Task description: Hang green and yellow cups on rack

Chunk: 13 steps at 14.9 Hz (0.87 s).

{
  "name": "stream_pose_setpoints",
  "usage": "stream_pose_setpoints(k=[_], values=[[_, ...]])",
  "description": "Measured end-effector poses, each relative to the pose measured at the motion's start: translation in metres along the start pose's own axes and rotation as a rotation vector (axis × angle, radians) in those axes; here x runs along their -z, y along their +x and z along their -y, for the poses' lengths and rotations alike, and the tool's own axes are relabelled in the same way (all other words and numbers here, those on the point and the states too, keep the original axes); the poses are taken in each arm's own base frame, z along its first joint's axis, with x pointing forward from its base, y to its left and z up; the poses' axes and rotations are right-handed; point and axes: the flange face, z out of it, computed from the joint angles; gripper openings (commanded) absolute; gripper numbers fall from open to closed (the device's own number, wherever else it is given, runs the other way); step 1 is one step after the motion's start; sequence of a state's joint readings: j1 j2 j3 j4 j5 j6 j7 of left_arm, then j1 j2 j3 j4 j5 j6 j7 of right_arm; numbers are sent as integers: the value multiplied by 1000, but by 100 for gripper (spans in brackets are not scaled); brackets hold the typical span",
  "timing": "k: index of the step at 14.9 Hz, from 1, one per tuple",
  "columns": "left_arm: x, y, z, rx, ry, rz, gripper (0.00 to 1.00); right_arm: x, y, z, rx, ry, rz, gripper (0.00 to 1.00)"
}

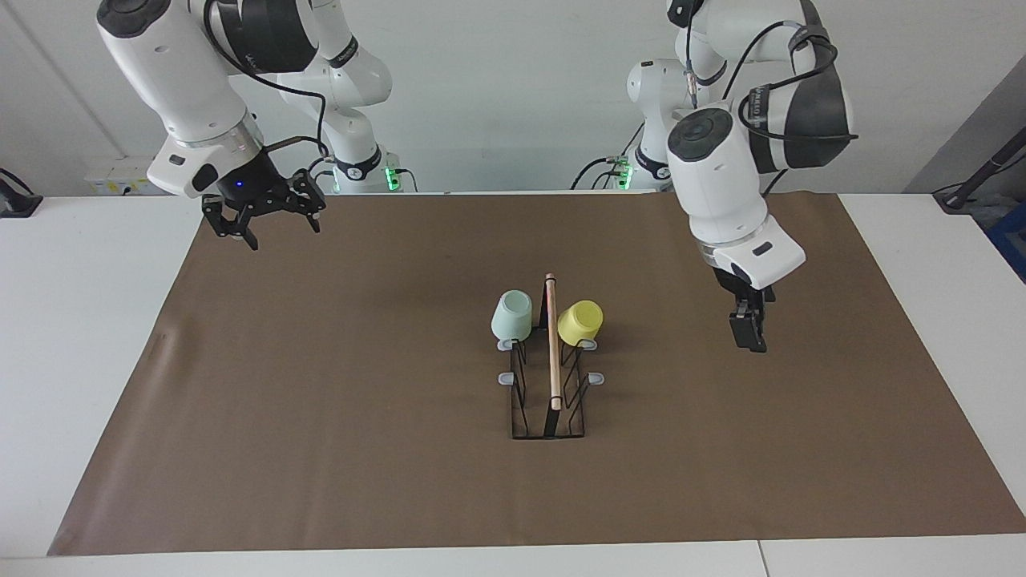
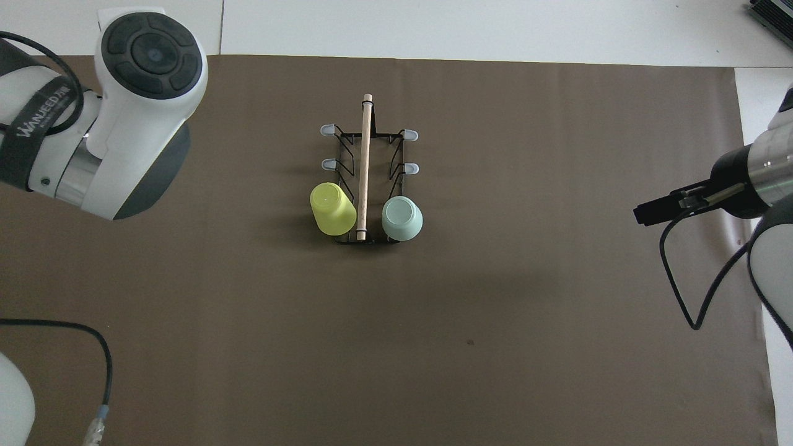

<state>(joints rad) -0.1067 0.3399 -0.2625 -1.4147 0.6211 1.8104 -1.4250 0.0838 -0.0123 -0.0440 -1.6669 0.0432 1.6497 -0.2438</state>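
Both sets of jaws hold nothing. On the right gripper [image 1: 268, 223] the jaws are spread wide apart. It hangs in the air over the brown mat [image 1: 321, 449] at the right arm's end of the table. On the left gripper [image 1: 752, 332] the fingers [image 1: 749, 328] point straight down and are spread wide apart. It hangs over the mat toward the left arm's end of the table, well apart from the rack [image 1: 550, 377]. In the overhead view this gripper is hidden under its own arm.

The rack stands in the middle of the mat. It is a thin black wire frame with a light wooden rod [image 1: 552, 344] along its top. Both cups sit on the pair of prongs nearest to the robots, one cup on each side of the rod. The green cup [image 1: 512, 315] is on the side toward the right arm. The yellow cup [image 1: 580, 322] is on the side toward the left arm and tips outward. Each cup is upside down, with its bottom up. Four grey-tipped prongs [image 1: 507, 378] are bare.

The white table [image 1: 88, 320] shows around the mat.
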Motion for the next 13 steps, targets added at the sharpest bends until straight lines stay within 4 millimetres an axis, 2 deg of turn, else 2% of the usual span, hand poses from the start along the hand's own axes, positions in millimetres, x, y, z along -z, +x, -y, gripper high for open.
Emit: stream_pose_setpoints(k=[4, 9, 11, 13], values=[[-17, 22, 9, -284, -77, 166, 100, 3, -4, -15, -25, -16, -1, 100], [-51, 71, 36, -553, -220, 325, 100, 9, -13, -47, -85, -20, -13, 100], [-51, 83, 45, -661, -258, 326, 100, 11, -14, -53, -95, -22, -17, 100], [-44, 90, 57, -804, -286, 342, 100, 14, -15, -55, -99, -24, -23, 100]])
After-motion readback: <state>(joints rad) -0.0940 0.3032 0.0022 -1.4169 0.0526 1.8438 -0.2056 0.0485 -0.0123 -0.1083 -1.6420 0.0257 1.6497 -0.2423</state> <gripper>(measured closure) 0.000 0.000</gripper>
